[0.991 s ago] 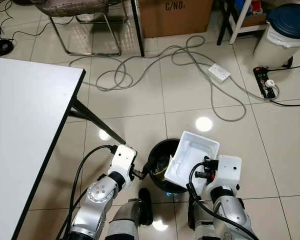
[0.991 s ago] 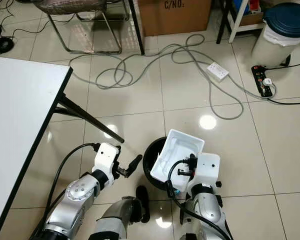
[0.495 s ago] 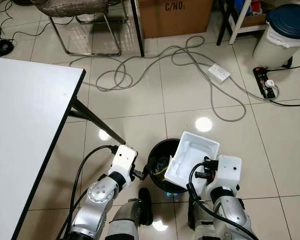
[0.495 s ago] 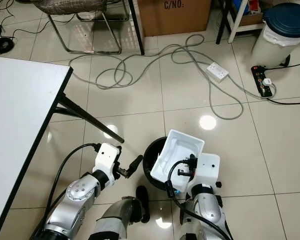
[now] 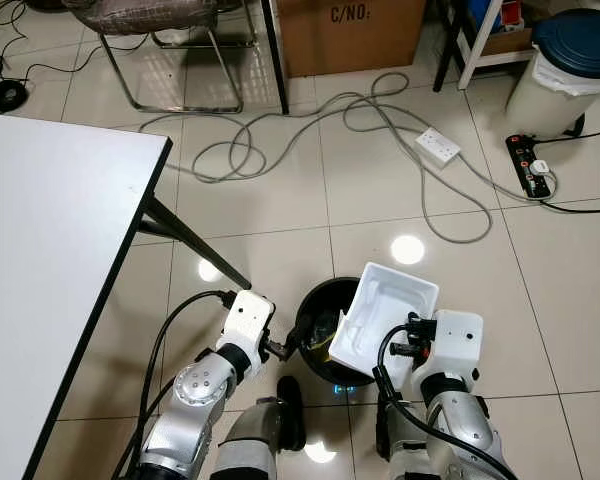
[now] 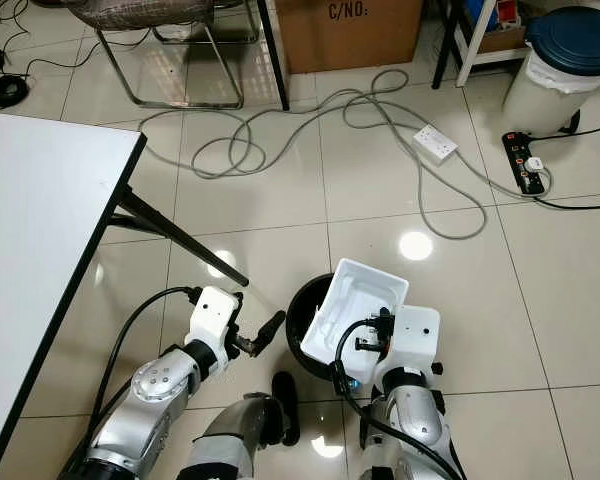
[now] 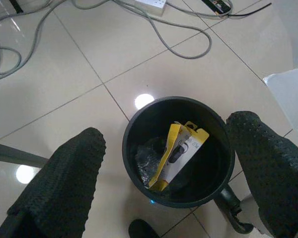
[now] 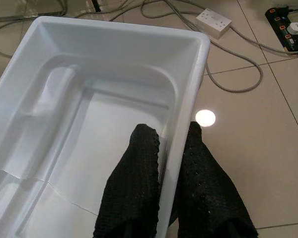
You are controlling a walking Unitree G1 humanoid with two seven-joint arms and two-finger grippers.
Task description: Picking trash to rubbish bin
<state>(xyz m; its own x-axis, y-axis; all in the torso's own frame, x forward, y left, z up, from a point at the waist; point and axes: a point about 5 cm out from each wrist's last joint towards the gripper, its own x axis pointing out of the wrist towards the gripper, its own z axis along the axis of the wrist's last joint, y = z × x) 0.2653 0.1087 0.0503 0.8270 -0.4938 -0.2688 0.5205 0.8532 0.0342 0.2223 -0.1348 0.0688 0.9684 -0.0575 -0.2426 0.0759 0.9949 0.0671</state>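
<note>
Right wrist view: the right pincer has its two black fingers closed on the side wall of a white plastic tray, one finger inside the tray and one outside. In the eye views this tray is held tilted over a round black bin on the tiled floor, its lower end reaching over the bin's rim.

The left pincer hovers above the bin with its fingers spread wide apart and nothing between them. Inside the bin lie a yellow packet and some dark crumpled wrapping.

A white tabletop stands to the robot's left. Farther off on the floor grey cables lie in loops beside a white socket block and a black power strip. A cardboard box, a metal chair and a pale bin with a dark blue lid stand along the far side.
</note>
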